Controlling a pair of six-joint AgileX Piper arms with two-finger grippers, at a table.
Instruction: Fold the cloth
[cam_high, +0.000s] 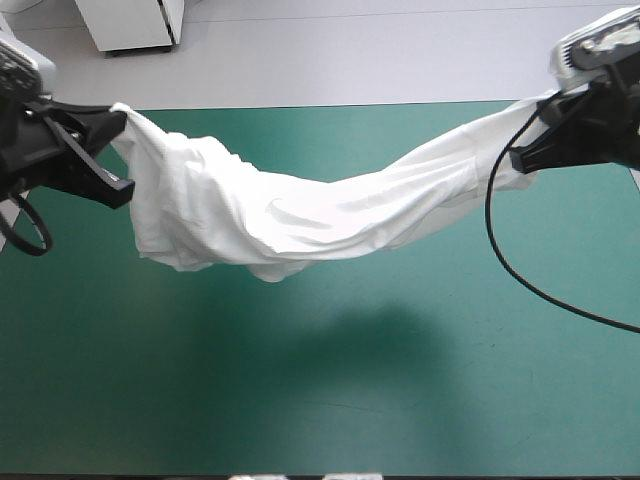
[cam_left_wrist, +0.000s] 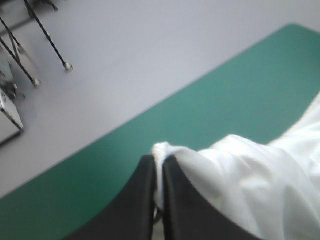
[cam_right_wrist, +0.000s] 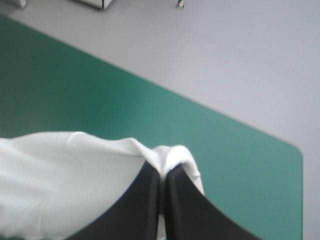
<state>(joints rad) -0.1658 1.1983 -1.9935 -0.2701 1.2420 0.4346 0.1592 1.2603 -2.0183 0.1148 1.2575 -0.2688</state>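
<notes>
Currently: T-shirt held up between both jaws

Presently we find the white T-shirt (cam_high: 280, 210) lifted and strung across the far half of the counter (cam_high: 80, 400), one end at each arm. It runs from the far left to the far right and sags in between. The deepest, bulkiest folds hang left of centre, and the right portion is drawn into a narrower, rope-like band rising toward the right arm. A soft shadow (cam_high: 380, 340) lies on the teal-green cover (cam_high: 300, 420), on the near side of the hanging cloth. The lowest fold hangs clear of the cover.

Left jaws: clenched on the T-shirt. In the left wrist view the black fingers (cam_left_wrist: 135, 210) stand all but together, with a small bunch of white fabric pinched at their tips. The rest of the garment billows out beside them. The far edge of the counter shows ahead of them.

Right jaws: likewise clenched on the T-shirt. In the right wrist view the black fingers (cam_right_wrist: 140, 210) meet in a narrow arch with a fold of white cloth wrapped over the tips. The fabric trails off to one side toward the middle of the counter, and a rounded far corner of the cover shows beyond.
</notes>
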